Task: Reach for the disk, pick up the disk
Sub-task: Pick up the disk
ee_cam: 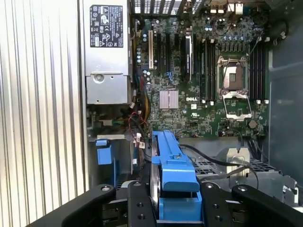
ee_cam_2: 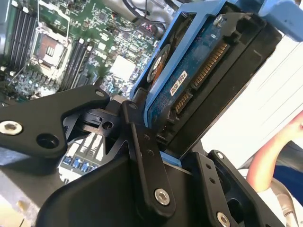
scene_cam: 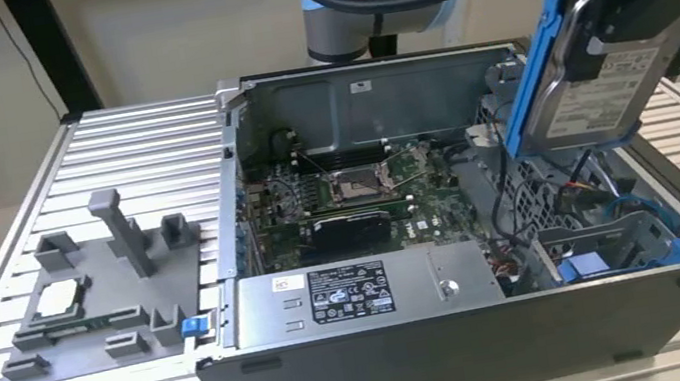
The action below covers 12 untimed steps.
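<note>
- On the exterior view's left, a grey fixture plate (scene_cam: 97, 323) lies on the ribbed metal tabletop (scene_cam: 130, 141), with a small square silver-white chip (scene_cam: 60, 296) resting on it.
- In the middle stands an open computer case (scene_cam: 472, 353); its green motherboard (scene_cam: 355, 193) lies exposed, and a grey power supply box (scene_cam: 363, 293) with a black-and-white sticker sits along the near wall.
- Toward the exterior view's right, the disk (scene_cam: 589, 98) hangs in the air above the case's drive bay, lifted clear of it and tilted on edge, its white label facing the camera and a blue rail along its side.
- The hand (scene_cam: 616, 8) is clenched on the upper part of the disk; in both wrist views its black fingers (ee_cam_2: 142, 156) press the disk's blue-railed sides.
- A person's arm (ee_cam_2: 274, 151) appears beyond the disk in the second wrist view.
</note>
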Motion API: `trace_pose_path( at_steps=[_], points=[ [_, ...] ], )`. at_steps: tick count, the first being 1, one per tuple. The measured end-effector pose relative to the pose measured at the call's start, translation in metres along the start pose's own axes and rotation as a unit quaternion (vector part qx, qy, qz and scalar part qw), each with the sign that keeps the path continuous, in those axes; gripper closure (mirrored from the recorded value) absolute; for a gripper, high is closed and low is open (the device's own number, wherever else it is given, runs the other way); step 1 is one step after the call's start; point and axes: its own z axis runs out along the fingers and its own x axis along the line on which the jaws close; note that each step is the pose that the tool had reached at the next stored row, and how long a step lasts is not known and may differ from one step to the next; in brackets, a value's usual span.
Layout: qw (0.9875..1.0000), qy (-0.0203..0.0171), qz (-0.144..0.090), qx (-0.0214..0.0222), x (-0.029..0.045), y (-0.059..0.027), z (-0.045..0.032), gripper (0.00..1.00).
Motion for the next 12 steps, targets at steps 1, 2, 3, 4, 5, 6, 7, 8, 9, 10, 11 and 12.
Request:
trace_pose_path(
  at_steps=[1,2,3,4,5,6,7,8,9,10,11,12],
  points=[
    [1.0,0.0,0.0,-0.0001,0.0014,-0.0015,0.0001,1.0],
    [1.0,0.0,0.0,-0.0002,0.0028,-0.0029,0.0001,1.0],
    [1.0,0.0,0.0,-0.0003,0.0043,-0.0044,0.0002,1.0],
    [1.0,0.0001,0.0,-0.0004,0.0057,-0.0057,0.0002,1.0],
    [1.0,0.0,0.0,-0.0005,0.0074,-0.007,0.0002,1.0],
    [1.0,0.0,0.0,-0.0006,0.0094,-0.008,0.0002,1.0],
    [1.0,0.0,0.0,-0.0006,0.0115,-0.0084,0.0002,1.0],
    [1.0,0.0,0.0,-0.0006,0.014,-0.0088,0.0001,1.0],
    [1.0,0.0,0.0,-0.0007,0.0165,-0.0091,0.0001,1.0],
    [1.0,0.0,0.001,-0.0008,0.0192,-0.0092,0.0,1.0],
    [1.0,0.0,0.001,-0.0008,0.022,-0.0094,-0.0001,1.0],
    [1.0,0.0,0.001,-0.0008,0.025,-0.0096,-0.0002,1.0]
  ],
)
